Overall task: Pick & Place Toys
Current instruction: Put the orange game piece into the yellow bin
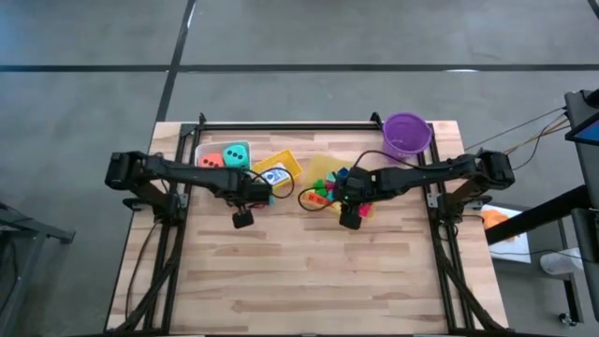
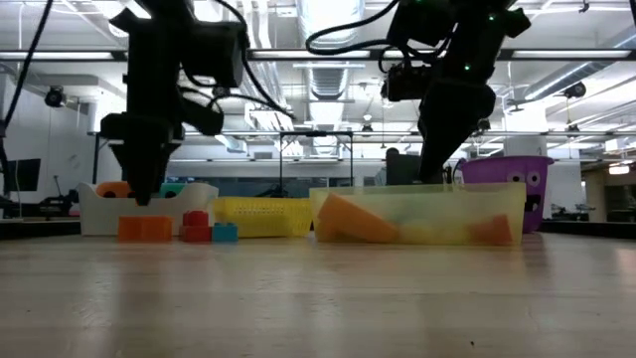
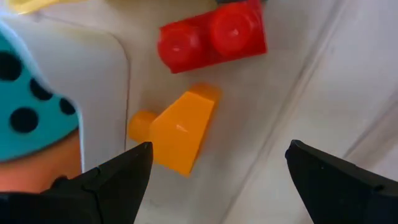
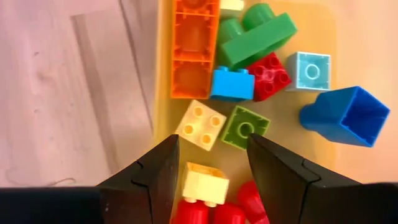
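Left pincer (image 3: 214,165) spread wide above orange brick (image 3: 177,132) on counter (image 1: 309,271), red brick (image 3: 211,36) beside, right pincer (image 4: 211,163) half spread, empty, over bricks in clear bin (image 2: 417,214).

A robotics lab or industrial workspace — the low view looks past the wooden desk (image 1: 318,271) into a long open hall with rows of ceiling strip lights (image 2: 556,58), exposed pipes and ducting. Two dark robot arms (image 1: 178,173) stand on metal frames over bare concrete floor (image 1: 299,56) — a test rig.
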